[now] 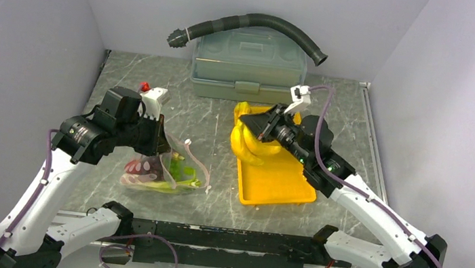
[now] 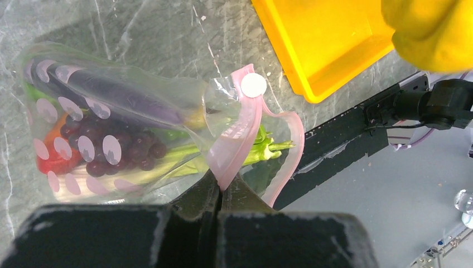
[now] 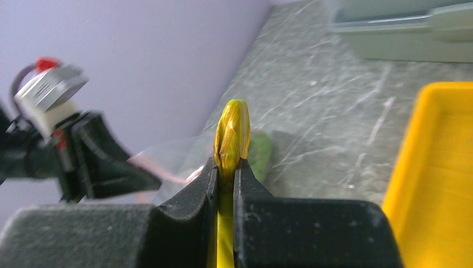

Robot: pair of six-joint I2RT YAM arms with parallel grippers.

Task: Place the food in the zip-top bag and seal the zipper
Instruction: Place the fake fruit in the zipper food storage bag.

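Lying on the table (image 1: 209, 120) left of the yellow tray (image 1: 276, 183), the bag (image 2: 111, 106) is pinched at its pink zipper strip (image 2: 241, 131) between the closed jaws of the left gripper (image 2: 218, 188). The bananas (image 3: 232, 131) are clamped by the stem in the right gripper (image 3: 226, 174), over the tray's far end.

Right wrist cam only catches a sliver of the bananas (image 3: 232, 134), rest is hidden behind the right gripper (image 3: 226, 165). Over there the left gripper (image 3: 142, 177) is a blur, yellow tray (image 3: 435, 167) and box (image 3: 401, 33) run off frame.
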